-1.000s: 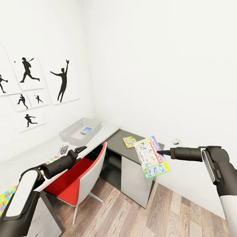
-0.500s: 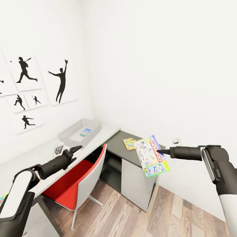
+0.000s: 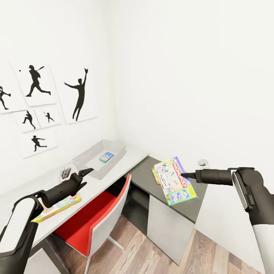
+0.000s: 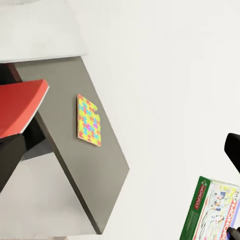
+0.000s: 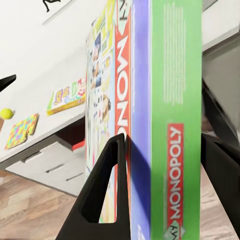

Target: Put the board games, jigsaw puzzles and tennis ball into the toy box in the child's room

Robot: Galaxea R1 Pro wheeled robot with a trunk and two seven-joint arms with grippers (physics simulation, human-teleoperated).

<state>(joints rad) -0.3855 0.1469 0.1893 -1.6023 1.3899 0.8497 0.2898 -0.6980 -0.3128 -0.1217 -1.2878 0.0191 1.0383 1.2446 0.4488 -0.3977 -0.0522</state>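
The shallow light grey toy box (image 3: pixel 99 157) on the long light grey counter (image 3: pixel 125 161) holds 1 small blue game box (image 3: pixel 107 156). The right gripper (image 3: pixel 183 175), jaws clenched on a flat green-edged Monopoly box (image 3: pixel 175 180), holds it tilted, well right of the toy box. A multicoloured jigsaw slab (image 4: pixel 89 120), a yellow-green ball (image 5: pixel 6 113) and others remain outside. The left gripper (image 3: pixel 85 172) looks released and empty.

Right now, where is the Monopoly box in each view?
Head view: Monopoly box right of centre, gripped by the right end effector.
Left wrist view: the picture's lower right corner.
Right wrist view: centre, edge-on between the fingers.
Shared landmark, head and left wrist: jigsaw puzzle on the dark cabinet.
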